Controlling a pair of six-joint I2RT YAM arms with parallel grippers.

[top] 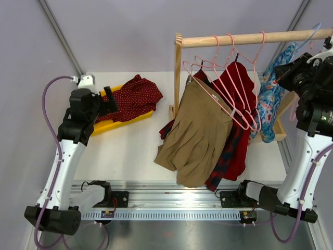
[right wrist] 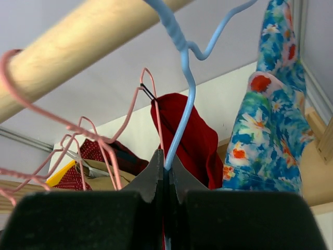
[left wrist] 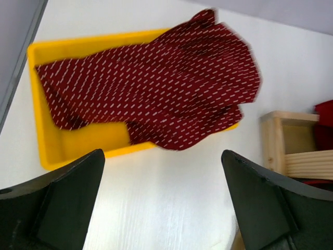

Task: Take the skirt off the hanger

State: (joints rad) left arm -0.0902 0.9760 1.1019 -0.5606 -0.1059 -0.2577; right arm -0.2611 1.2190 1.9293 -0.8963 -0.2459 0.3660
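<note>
Right pincer (right wrist: pixel 166 159) is pinching the blue hanger (right wrist: pixel 179 130) at two o'clock; left pincer (left wrist: pixel 162 161) is hovering spread above the tray (left wrist: pixel 88 141).

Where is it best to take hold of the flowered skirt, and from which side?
Probably the flowered skirt at its loose lower end, coming from the near side: there the cloth hangs free and narrow, while above it the right gripper is shut on the blue hanger.
</note>
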